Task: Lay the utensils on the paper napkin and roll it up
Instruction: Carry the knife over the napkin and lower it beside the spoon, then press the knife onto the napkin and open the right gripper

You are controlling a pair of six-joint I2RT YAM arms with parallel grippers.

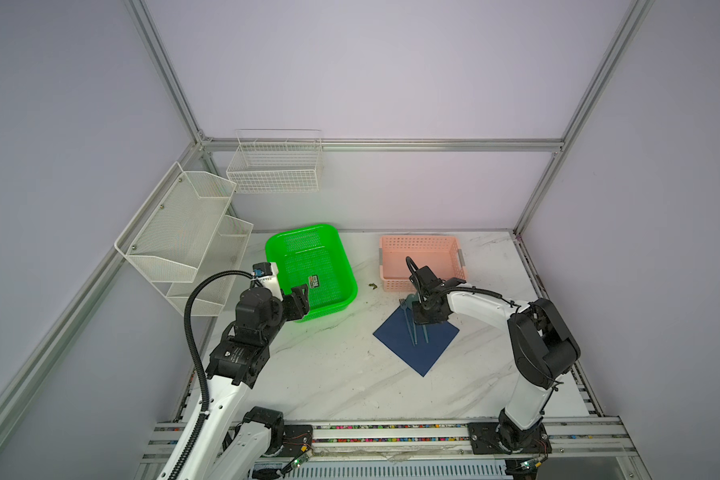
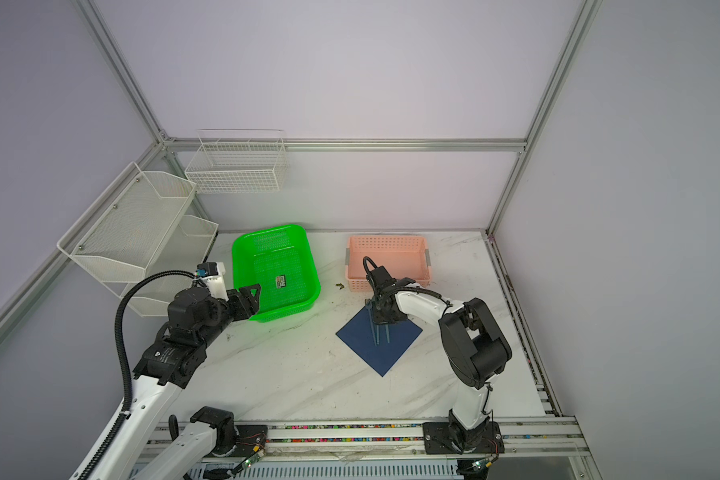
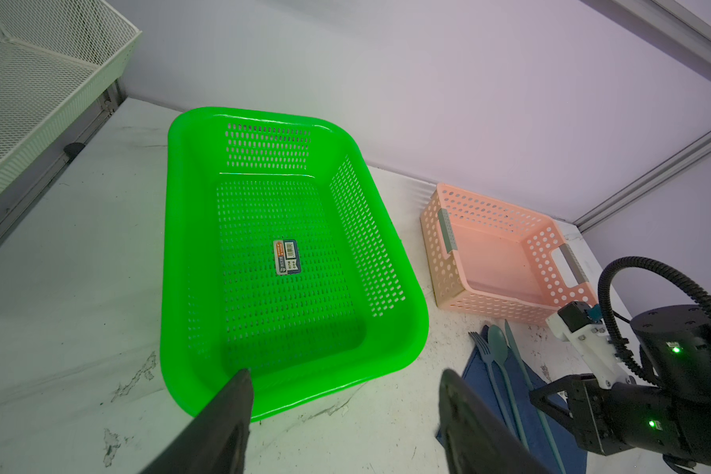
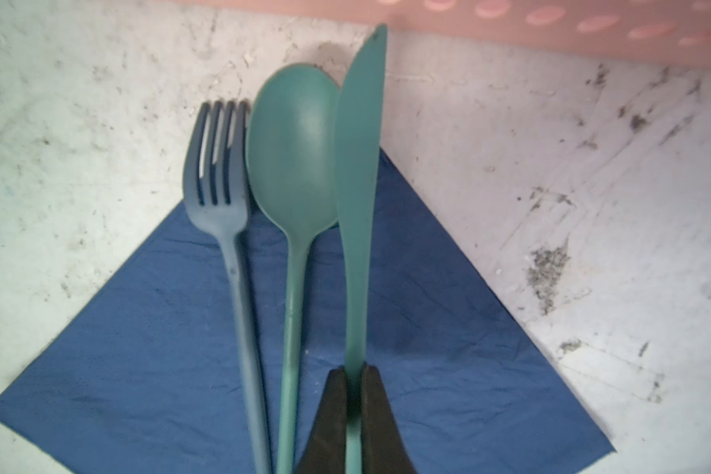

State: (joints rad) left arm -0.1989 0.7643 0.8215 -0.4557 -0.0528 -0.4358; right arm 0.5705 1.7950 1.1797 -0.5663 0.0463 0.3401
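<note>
The right gripper [image 4: 354,373] is clamped on the teal knife's [image 4: 358,172] handle above the navy paper napkin [image 4: 140,349]. In both top views the spoon [image 4: 294,147] and fork [image 4: 218,172] lie on it at the knife's 9 o'clock, the pink basket [image 1: 420,245] at 12 o'clock. The left gripper [image 3: 345,373] gapes empty by the green basket's [image 3: 181,246] near rim.
</note>
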